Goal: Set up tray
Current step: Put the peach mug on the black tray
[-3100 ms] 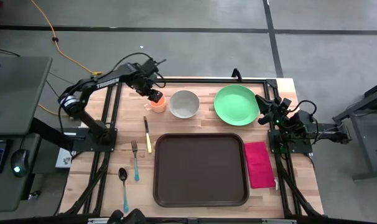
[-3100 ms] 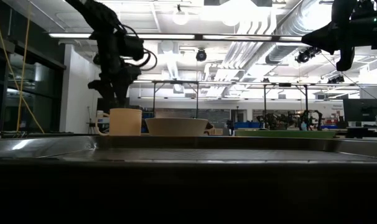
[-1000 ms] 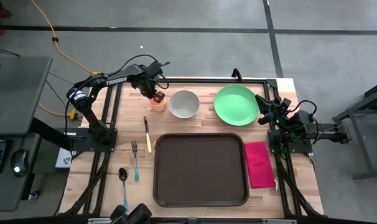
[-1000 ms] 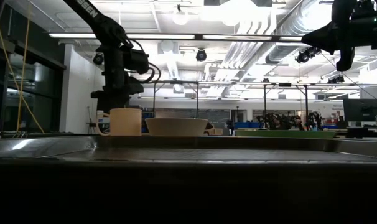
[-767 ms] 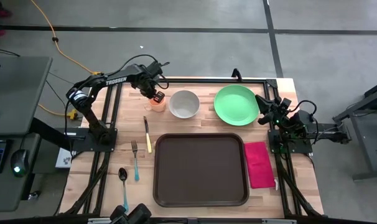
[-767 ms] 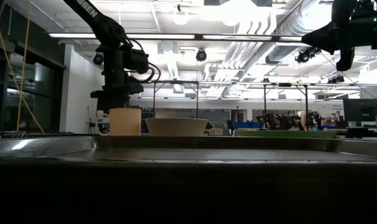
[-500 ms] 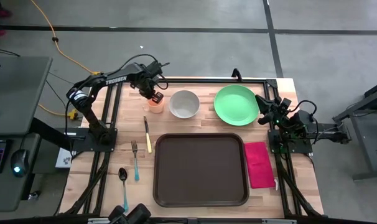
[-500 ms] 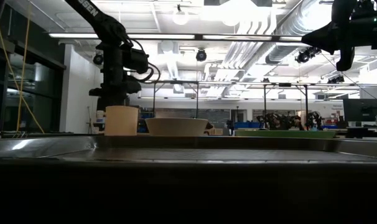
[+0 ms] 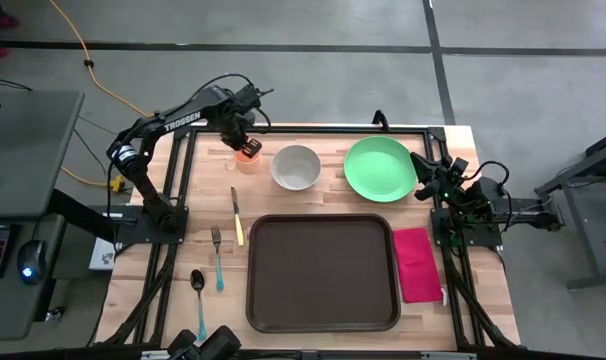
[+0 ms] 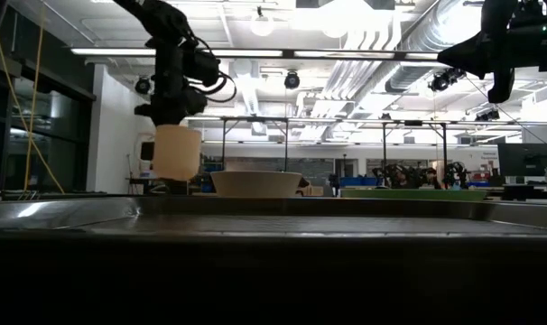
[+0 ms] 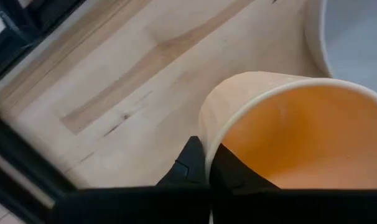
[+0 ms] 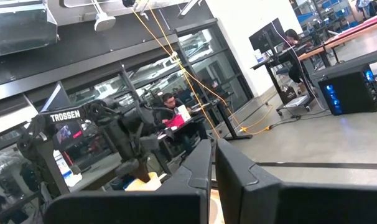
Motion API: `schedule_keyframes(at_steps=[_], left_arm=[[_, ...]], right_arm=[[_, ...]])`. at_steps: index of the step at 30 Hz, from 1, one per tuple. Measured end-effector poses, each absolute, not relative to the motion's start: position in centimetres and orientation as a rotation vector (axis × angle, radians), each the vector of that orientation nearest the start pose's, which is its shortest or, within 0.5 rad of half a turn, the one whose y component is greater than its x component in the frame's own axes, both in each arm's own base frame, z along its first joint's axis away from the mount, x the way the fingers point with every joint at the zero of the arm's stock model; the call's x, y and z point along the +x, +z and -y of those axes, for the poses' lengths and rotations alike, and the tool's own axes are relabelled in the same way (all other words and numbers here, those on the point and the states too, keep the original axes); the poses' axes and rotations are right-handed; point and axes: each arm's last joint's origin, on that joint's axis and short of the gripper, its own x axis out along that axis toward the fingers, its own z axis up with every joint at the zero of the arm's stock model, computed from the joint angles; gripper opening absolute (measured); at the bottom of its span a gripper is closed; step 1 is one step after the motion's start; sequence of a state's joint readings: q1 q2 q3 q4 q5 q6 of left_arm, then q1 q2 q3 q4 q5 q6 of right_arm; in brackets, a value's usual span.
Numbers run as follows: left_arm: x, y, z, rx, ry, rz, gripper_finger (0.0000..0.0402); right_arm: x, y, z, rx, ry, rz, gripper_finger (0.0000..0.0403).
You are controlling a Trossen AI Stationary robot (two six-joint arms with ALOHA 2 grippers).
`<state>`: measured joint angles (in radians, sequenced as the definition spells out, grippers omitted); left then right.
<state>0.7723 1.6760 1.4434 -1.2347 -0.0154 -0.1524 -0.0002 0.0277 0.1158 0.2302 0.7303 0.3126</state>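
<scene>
Left gripper (image 9: 246,145) jaws pinch the cup (image 10: 177,152) rim, lifted beside the bowl (image 9: 296,167).

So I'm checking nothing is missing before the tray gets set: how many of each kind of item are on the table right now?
Tray: 1
Plate, green: 1
Bowl, white: 1
Cup, orange, held off the table by the left gripper: 1
Napkin, magenta: 1
Knife: 1
Fork: 1
Spoon: 1
Total: 8

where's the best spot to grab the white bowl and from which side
Take the bowl by its rim, coming straight down. It sits upright and open, with a thin raised wall a finger can slip inside. The edge nearest the tray looks clearest; the left gripper holds the cup beside it.
</scene>
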Motion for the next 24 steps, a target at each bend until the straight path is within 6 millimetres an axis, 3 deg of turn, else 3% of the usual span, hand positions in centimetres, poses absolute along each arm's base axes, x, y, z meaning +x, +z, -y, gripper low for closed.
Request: schedule_keyframes(at_steps=[12, 24], left_arm=[[21.6, 30.2, -21.0, -0.725, 0.709, -1.405, 0.0018], [21.9, 31.0, -19.8, -0.772, 0.67, -1.397, 0.0018]], right_arm=[[8.0, 22.0, 1.9, 0.413, -0.673, 0.416, 0.0], [8.0, 22.0, 1.9, 0.409, -0.674, 0.415, 0.0]])
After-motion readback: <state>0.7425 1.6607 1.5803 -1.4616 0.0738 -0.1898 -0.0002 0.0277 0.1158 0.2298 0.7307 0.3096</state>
